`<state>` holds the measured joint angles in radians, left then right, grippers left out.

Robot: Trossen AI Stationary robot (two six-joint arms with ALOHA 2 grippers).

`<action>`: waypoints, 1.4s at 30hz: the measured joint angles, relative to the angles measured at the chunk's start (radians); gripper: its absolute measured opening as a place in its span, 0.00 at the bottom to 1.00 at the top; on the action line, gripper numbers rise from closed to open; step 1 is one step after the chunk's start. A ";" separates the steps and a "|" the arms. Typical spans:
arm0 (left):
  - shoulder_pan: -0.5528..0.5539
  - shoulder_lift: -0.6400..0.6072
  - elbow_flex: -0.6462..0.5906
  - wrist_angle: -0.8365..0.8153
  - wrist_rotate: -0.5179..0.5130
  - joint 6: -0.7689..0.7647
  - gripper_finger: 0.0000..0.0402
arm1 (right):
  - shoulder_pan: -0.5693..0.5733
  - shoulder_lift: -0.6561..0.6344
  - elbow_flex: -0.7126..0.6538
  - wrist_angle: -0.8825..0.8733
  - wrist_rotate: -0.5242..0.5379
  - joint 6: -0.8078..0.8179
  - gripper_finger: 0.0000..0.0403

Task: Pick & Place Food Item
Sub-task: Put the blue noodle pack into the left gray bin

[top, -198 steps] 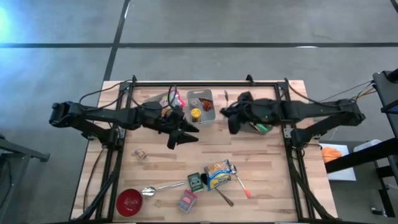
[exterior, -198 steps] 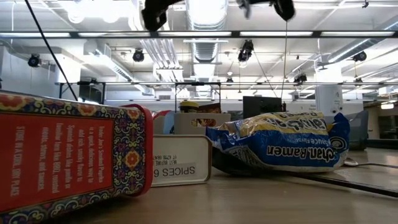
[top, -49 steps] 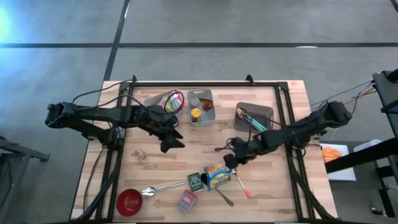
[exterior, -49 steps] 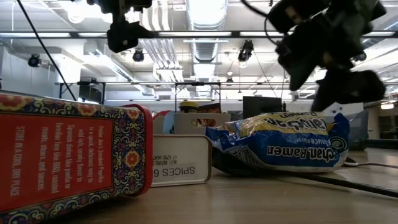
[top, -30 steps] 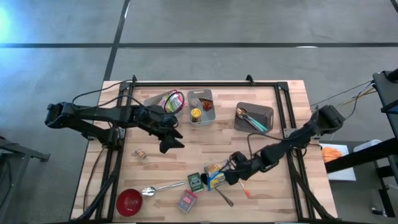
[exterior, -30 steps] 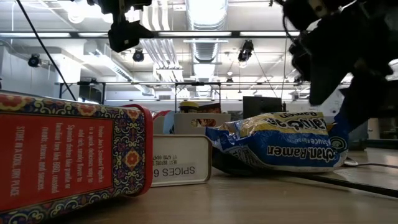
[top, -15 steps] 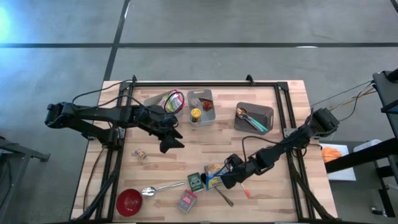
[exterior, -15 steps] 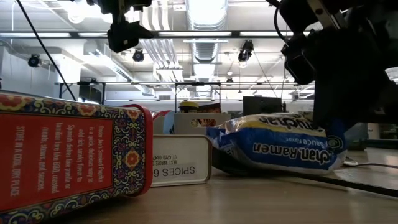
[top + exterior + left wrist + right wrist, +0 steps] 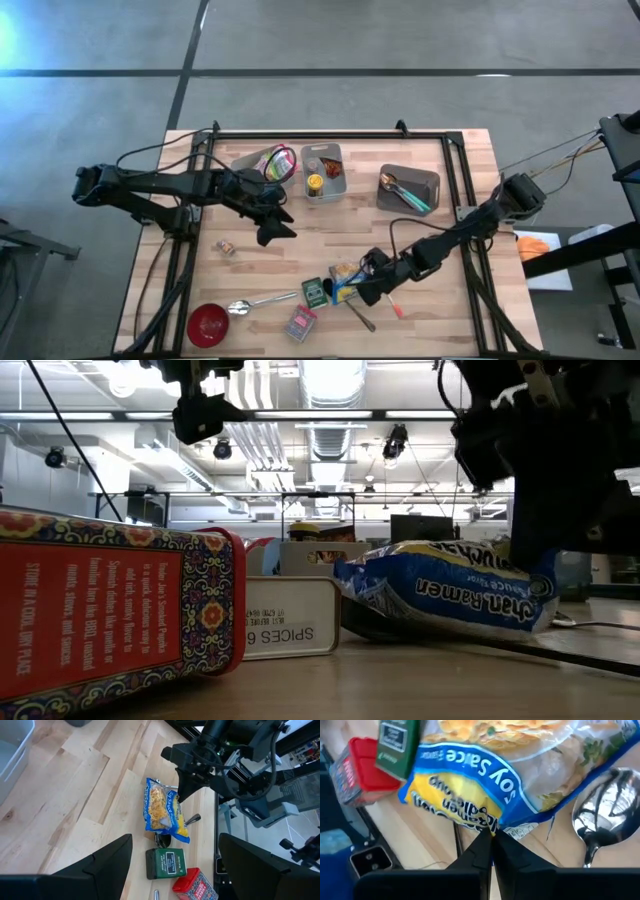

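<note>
A blue and yellow ramen packet (image 9: 345,278) lies near the table's front, beside a green tin (image 9: 316,292) and a red tin (image 9: 301,322). My right gripper (image 9: 361,290) comes at it from the table's right side and is shut on its edge. The low view shows the packet (image 9: 450,595) with the dark gripper (image 9: 545,490) above its right end. My left gripper (image 9: 272,228) hangs open above the table's middle left, holding nothing. In its wrist view the packet (image 9: 162,810) shows beyond its fingers. My right gripper pinches the packet's blue side edge (image 9: 496,826) between its two fingers (image 9: 482,851). The fingers slant down from the table's right side. The packet rests on the table, and in the low view it slopes down a little toward its held end (image 9: 520,575).
A spoon (image 9: 260,302) and a red bowl (image 9: 209,323) lie at the front left. More utensils (image 9: 375,305) lie just right of the packet. At the back stand a grey bin with utensils (image 9: 407,188), a grey tray (image 9: 322,172) and a bag (image 9: 270,163).
My right gripper has rolled about its own line and shut on the ramen packet's edge. The packet has tipped: its end by the gripper has gone down a little.
</note>
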<state>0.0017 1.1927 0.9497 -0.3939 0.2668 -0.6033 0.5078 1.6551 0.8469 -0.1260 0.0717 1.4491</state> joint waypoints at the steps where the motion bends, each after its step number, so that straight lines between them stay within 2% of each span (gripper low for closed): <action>1: 0.000 0.000 0.000 0.000 0.000 0.000 0.75 | 0.000 -0.005 0.006 -0.004 0.000 -0.032 0.02; 6: 0.000 0.000 0.000 0.000 0.000 -0.002 0.75 | 0.001 -0.035 0.088 -0.067 0.000 -0.277 0.02; 14: 0.001 0.002 0.000 0.012 0.000 0.003 0.75 | -0.004 -0.051 0.340 -0.402 0.000 -0.713 0.02; 22: 0.001 0.031 0.000 0.164 0.078 0.145 0.75 | -0.025 -0.052 0.571 -0.525 -0.022 -1.034 0.02; 26: 0.005 0.044 -0.001 0.279 0.151 0.140 0.75 | -0.036 -0.052 0.664 -0.551 -0.026 -1.111 0.02; 34: 0.020 0.127 0.001 0.447 0.247 -0.023 0.75 | -0.054 -0.052 0.740 -0.546 -0.031 -1.171 0.02; 42: 0.022 0.235 0.000 0.733 0.506 -0.129 0.75 | -0.078 -0.041 0.739 -0.533 -0.150 -1.196 0.02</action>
<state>0.0235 1.4275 0.9501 0.3391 0.7729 -0.7324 0.4298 1.6142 1.5863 -0.6587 -0.0781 0.2530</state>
